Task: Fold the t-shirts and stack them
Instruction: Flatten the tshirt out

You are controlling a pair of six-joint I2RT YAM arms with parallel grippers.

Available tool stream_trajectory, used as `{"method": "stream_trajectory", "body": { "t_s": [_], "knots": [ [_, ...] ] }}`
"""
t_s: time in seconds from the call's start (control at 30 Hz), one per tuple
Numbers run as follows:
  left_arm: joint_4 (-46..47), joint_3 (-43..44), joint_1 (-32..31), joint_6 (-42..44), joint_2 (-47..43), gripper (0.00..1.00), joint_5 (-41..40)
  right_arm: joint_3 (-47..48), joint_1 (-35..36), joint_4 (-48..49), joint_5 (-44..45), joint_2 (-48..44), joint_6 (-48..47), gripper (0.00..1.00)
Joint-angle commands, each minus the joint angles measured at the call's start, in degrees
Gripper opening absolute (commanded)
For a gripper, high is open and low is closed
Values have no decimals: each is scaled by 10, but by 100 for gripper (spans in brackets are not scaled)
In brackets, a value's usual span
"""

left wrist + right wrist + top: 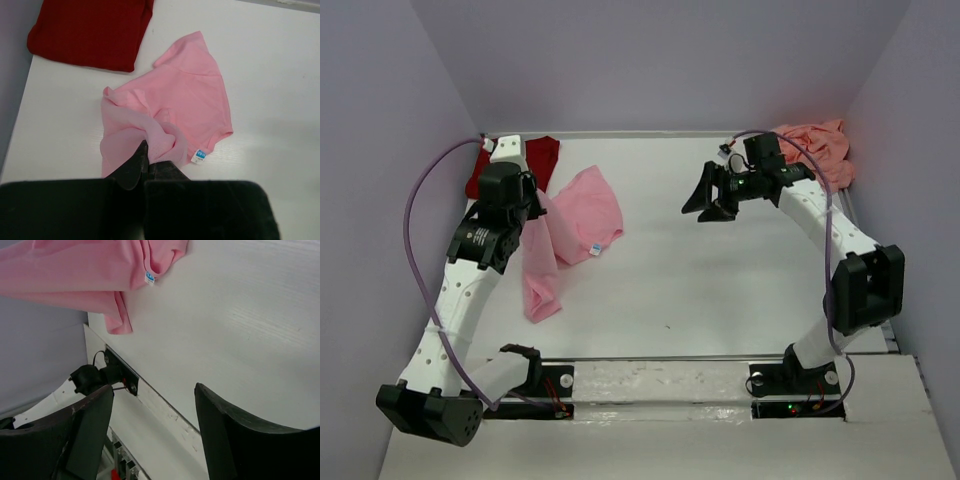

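Note:
The light pink t-shirt [582,215] lies crumpled at the left middle of the table, its white neck label [199,156] showing. My left gripper [148,156] is shut on a bunched fold of it and lifts that part; a strip of the shirt trails toward the near edge [540,290]. The dark red t-shirt [542,158] lies folded at the far left, also in the left wrist view [90,31]. The salmon-pink t-shirt [820,148] is heaped at the far right corner. My right gripper [712,200] is open and empty above the table's middle, apart from all shirts.
Purple walls close in the table on the left, back and right. The arm bases and a cable plate [120,375] sit along the near edge. The left arm's purple cable [415,230] loops beside the left wall.

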Motion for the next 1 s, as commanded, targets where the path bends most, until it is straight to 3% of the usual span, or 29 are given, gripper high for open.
{"method": "stream_trajectory", "body": {
  "t_s": [0.0,0.07,0.33,0.63,0.97],
  "knots": [
    [1,13,-4,-7,1,0,5,8,24,74,-93,15,17,70],
    [-4,16,-5,-9,7,0,7,18,37,81,-110,45,16,64],
    [-52,41,-5,-14,46,0,2,130,141,81,-106,173,14,63],
    [-79,27,-5,-49,21,0,-24,219,148,82,-107,290,-6,63],
    [-141,54,-5,-76,29,0,-6,389,197,82,-120,456,-5,62]
  ]
}}
